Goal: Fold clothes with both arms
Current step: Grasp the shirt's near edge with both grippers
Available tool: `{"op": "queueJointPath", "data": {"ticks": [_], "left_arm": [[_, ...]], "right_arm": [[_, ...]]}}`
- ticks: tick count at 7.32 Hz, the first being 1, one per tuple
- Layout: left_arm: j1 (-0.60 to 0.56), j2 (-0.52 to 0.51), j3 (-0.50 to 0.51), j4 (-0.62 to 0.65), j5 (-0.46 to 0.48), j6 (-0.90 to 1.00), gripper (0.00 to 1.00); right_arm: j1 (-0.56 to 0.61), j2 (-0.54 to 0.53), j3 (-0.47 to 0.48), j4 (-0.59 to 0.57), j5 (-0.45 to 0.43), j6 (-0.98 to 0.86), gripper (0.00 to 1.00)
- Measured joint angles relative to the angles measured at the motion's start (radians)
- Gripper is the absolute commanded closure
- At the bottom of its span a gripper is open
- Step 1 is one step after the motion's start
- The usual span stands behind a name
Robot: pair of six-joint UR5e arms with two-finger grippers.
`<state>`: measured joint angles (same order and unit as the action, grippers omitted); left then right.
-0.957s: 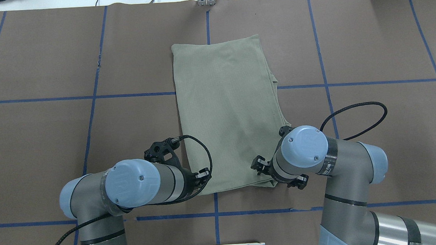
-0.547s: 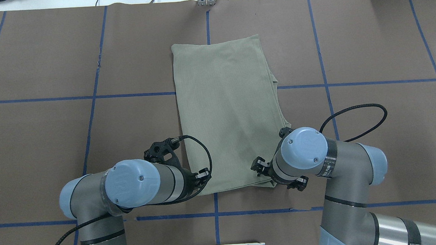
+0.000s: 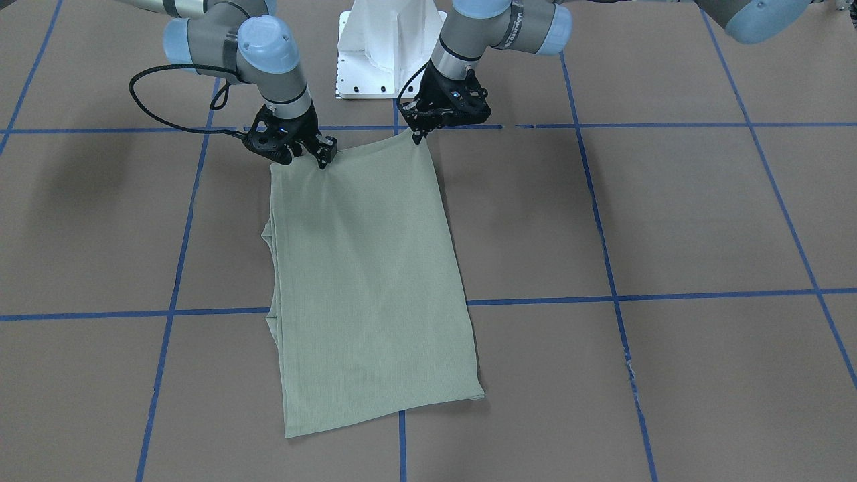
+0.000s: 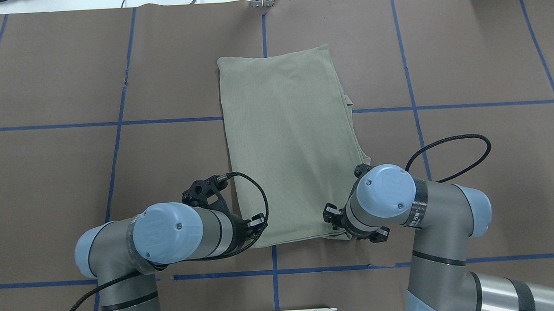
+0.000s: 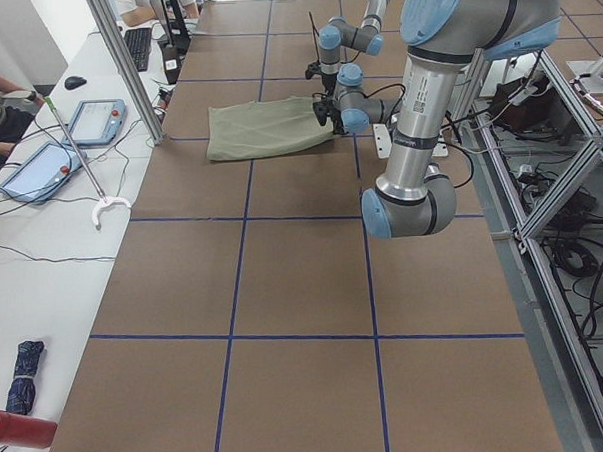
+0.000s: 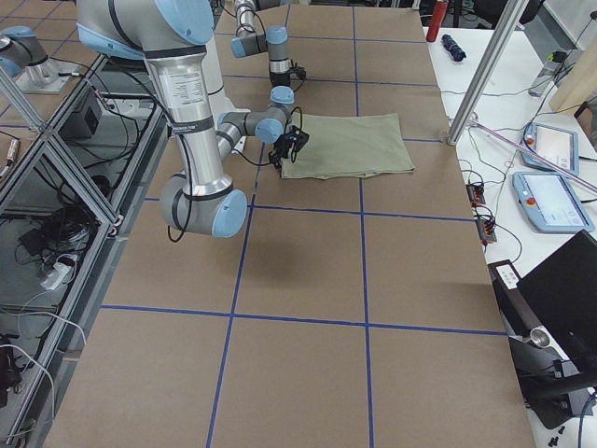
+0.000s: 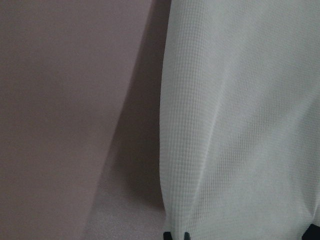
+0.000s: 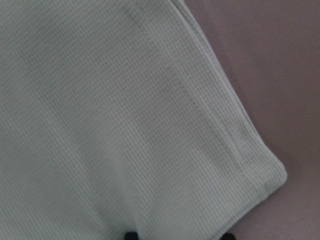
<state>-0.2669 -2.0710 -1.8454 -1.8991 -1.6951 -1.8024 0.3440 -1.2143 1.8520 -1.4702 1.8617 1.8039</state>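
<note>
shirt point(image 4: 288, 145): sage green, folded into a long strip, flat mid-bench, running from the robot's edge toward the far edge
left hand point(image 3: 418, 137): pinched shut on the shirt's near left corner
right hand point(image 3: 323, 158): closing on its near right corner
bench point(image 4: 465, 46): brown, blue tape grid

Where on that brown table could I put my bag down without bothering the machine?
The wide bare squares either side of the sage-green folded knit shirt, between its long edges and the ends of the brown paper-covered table, are free. Crowded: the robot-side edge, where the black left gripper and right gripper meet the shirt's corners.
</note>
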Motion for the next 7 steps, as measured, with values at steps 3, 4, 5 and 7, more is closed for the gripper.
{"op": "queueJointPath", "data": {"ticks": [3, 4, 5, 7], "left_arm": [[0.000, 0.000, 0.000, 0.000, 0.000, 0.000, 1.00], [0.000, 0.001, 0.000, 0.000, 0.000, 0.000, 1.00], [0.000, 0.001, 0.000, 0.000, 0.000, 0.000, 1.00], [0.001, 0.004, -0.007, 0.000, 0.000, 0.000, 1.00]], "right_arm": [[-0.002, 0.011, 0.007, 0.000, 0.006, -0.001, 1.00], [-0.002, 0.015, 0.010, 0.000, 0.005, -0.001, 1.00], [0.000, 0.021, 0.017, 0.001, 0.002, 0.001, 1.00], [0.005, 0.027, 0.047, 0.001, -0.002, 0.016, 1.00]]}}
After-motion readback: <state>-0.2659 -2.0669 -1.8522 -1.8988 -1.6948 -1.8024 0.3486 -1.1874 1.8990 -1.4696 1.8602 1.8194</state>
